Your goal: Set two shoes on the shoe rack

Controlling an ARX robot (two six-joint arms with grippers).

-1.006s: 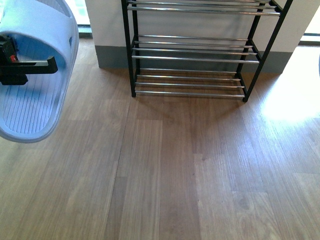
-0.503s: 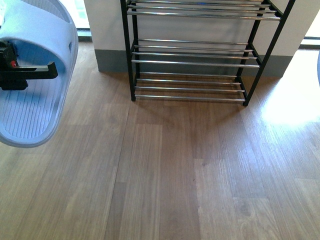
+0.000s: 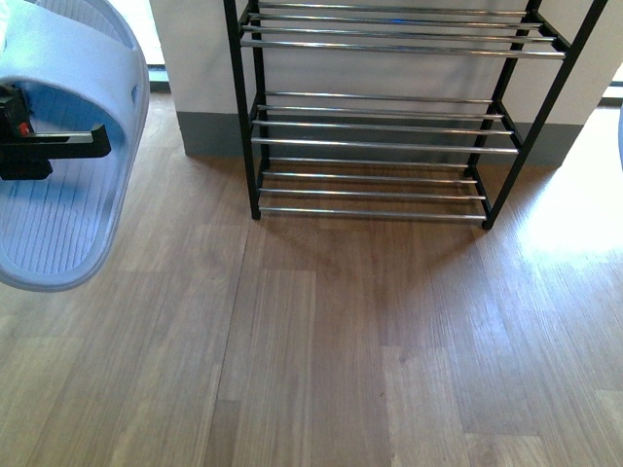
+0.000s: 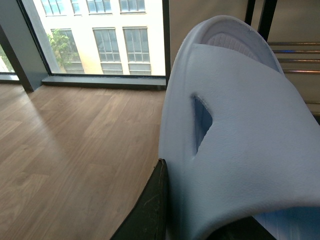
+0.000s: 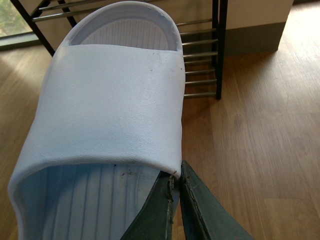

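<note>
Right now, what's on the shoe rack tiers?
Nothing: the shoe rack shows bare silver rods on every visible tier. Its upper part is cut off. Both pale blue slides are held in grippers.

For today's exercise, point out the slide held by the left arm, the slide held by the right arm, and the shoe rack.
left slide (image 3: pixel 58 209), front view, ribbed footbed
right slide (image 5: pixel 107 100), right wrist view, top of strap
shoe rack (image 3: pixel 384 143), front view, middle-tier silver rod

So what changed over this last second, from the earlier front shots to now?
The shoe rack sits lower and larger in the front view, so the robot seems to have moved toward it. Nothing was taken or released: the left claw still grips its pale blue slide, and the right claw holds the other slide.
</note>
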